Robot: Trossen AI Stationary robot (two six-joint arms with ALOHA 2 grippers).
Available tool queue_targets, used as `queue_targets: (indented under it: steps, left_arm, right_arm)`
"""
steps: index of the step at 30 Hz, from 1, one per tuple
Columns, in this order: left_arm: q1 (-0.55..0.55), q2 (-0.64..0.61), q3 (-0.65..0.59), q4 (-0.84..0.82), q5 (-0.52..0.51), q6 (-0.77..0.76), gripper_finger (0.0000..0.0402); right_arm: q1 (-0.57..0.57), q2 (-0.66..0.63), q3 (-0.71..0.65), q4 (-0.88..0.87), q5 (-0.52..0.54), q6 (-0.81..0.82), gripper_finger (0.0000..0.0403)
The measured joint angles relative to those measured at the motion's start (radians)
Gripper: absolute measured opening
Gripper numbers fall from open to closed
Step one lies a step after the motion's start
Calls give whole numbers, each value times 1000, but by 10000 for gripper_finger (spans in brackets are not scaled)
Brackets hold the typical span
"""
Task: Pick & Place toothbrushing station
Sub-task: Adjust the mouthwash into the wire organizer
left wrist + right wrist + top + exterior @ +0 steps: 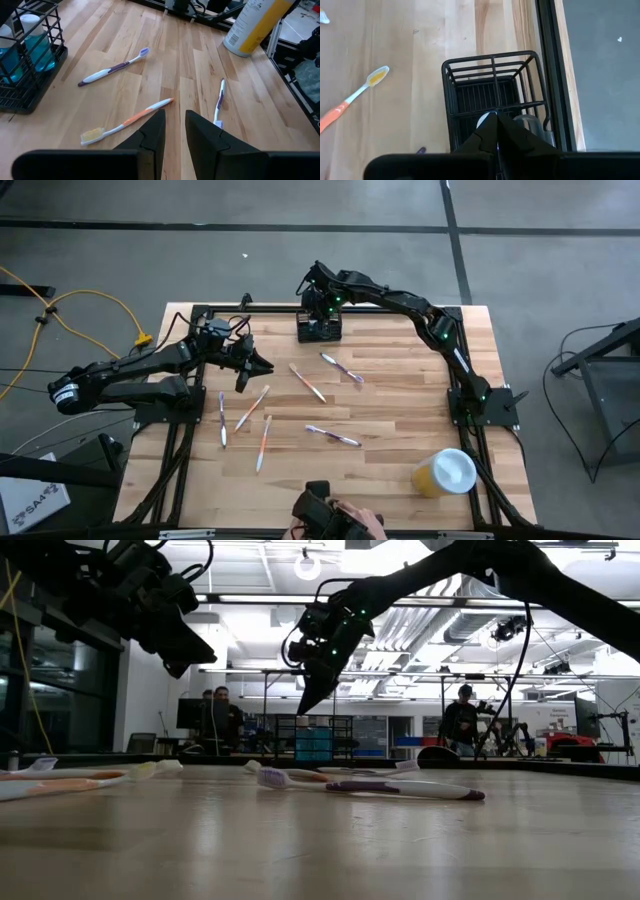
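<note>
The toothbrushing station (320,330) is a black wire caddy at the table's far edge, with a blue bottle inside (25,45). My right gripper (495,120) hangs shut just above its open top (490,95), fingers slanting down; in the low view its tip (305,705) shows clear of the caddy. My left gripper (262,367) hovers over the table's left half, open, with nothing between its fingers (175,125). Several toothbrushes lie flat on the wood, among them an orange one (127,122) and a purple one (112,70).
A yellow cup with a white lid (445,472) stands near the table's front right corner. A person's hand with a dark object (335,520) is at the near edge. Black frame rails run along the table's sides (465,370). People stand in the room beyond.
</note>
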Motion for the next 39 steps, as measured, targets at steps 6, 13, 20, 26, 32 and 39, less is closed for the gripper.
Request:
queue_targets:
  steps: [6, 13, 20, 26, 32, 39]
  left_arm:
    - [0, 0, 0, 0, 0, 0, 71]
    - [0, 0, 0, 0, 0, 0, 71]
    - [0, 0, 0, 0, 0, 0, 71]
    - [0, 0, 0, 0, 0, 0, 71]
    - [0, 0, 0, 0, 0, 0, 71]
    - [0, 0, 0, 0, 0, 0, 71]
  right_arm:
    - [-2, 1, 0, 25, 7, -7, 2]
    - [-2, 1, 0, 38, 31, -24, 2]
    - [-1, 1, 0, 35, 27, -26, 2]
    - [14, 0, 0, 0, -15, 17, 2]
    - [29, -3, 0, -38, -5, 31, 2]
    - [29, -8, 0, -46, 16, 31, 2]
